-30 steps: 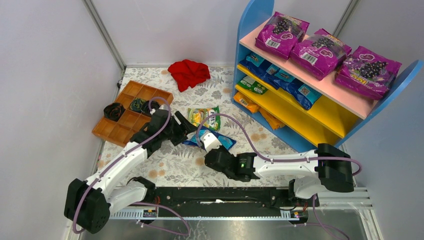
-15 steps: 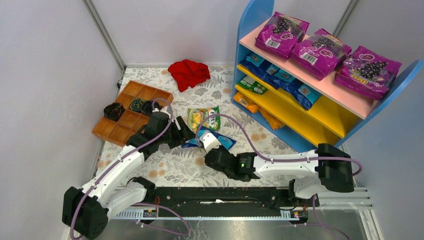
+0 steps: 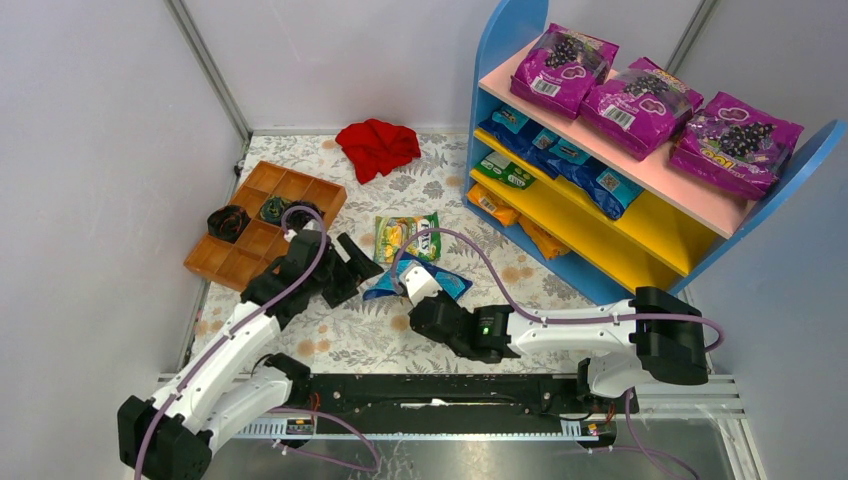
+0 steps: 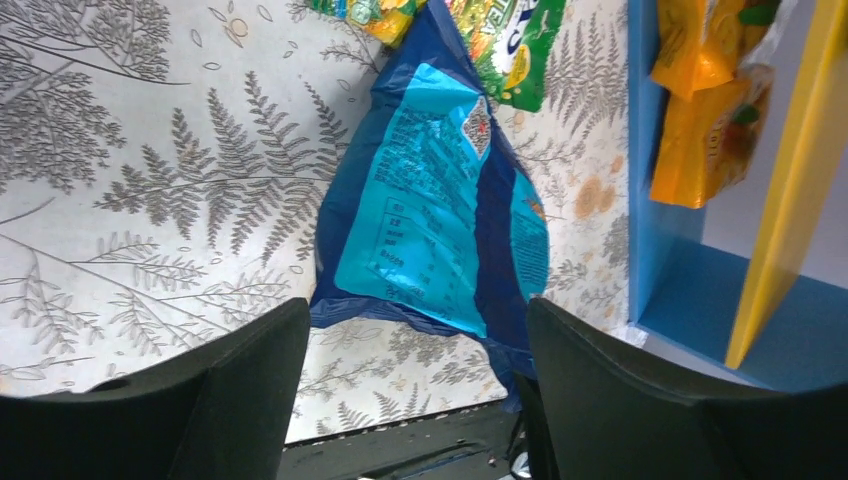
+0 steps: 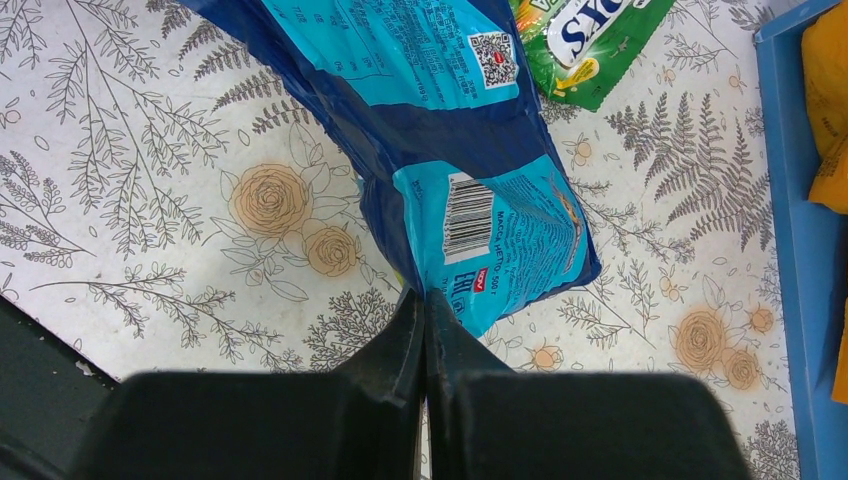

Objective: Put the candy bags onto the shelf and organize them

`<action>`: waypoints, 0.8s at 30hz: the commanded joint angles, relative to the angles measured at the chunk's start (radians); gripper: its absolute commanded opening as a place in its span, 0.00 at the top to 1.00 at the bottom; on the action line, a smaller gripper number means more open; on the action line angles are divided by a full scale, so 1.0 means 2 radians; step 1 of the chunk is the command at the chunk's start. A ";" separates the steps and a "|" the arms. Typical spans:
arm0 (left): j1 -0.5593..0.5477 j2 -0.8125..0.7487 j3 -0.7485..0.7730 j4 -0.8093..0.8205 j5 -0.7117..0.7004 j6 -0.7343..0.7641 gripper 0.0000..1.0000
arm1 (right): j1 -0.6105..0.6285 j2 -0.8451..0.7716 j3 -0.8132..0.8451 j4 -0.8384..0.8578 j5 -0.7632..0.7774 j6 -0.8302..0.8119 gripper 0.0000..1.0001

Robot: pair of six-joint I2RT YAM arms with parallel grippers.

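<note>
Candy bags, two in number, were seen before the shelf [image 3: 500, 40]: one blue bag [image 3: 442, 279] held up and one green bag [image 3: 407, 237] lying on the floral table, touching. The right gripper [image 5: 425, 300] was pressed together on the blue bag's near edge. The left gripper [image 4: 412, 303] was held spread just beside that bag's other end. Three magenta bags [image 3: 640, 100] were counted on the pink top board.

— How many magenta bags [image 3: 563, 66] do we see?
— Three. On the worktop [image 3: 350, 330] we count one green bag, and one blue bag [image 3: 452, 281] is held up over it.
— And on the shelf [image 3: 505, 30]?
— Two orange bags [image 3: 492, 205] and a second green bag [image 3: 505, 172]. Its blue ones overlap, so we cannot count them. There is also one red cloth [image 3: 377, 146] and one wooden tray [image 3: 240, 262].
</note>
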 commanded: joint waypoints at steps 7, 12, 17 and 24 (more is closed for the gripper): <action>-0.008 0.036 -0.030 0.106 0.122 -0.076 0.22 | -0.004 -0.012 0.005 0.050 0.003 -0.015 1.00; -0.013 0.067 -0.044 0.144 0.129 -0.086 0.22 | -0.004 -0.018 0.000 0.050 0.002 -0.011 1.00; -0.013 0.079 -0.042 0.155 0.093 -0.072 0.39 | -0.004 -0.025 -0.008 0.063 0.004 -0.006 1.00; -0.013 0.069 -0.040 0.154 0.062 -0.045 0.72 | -0.004 -0.017 -0.009 0.058 -0.007 -0.003 1.00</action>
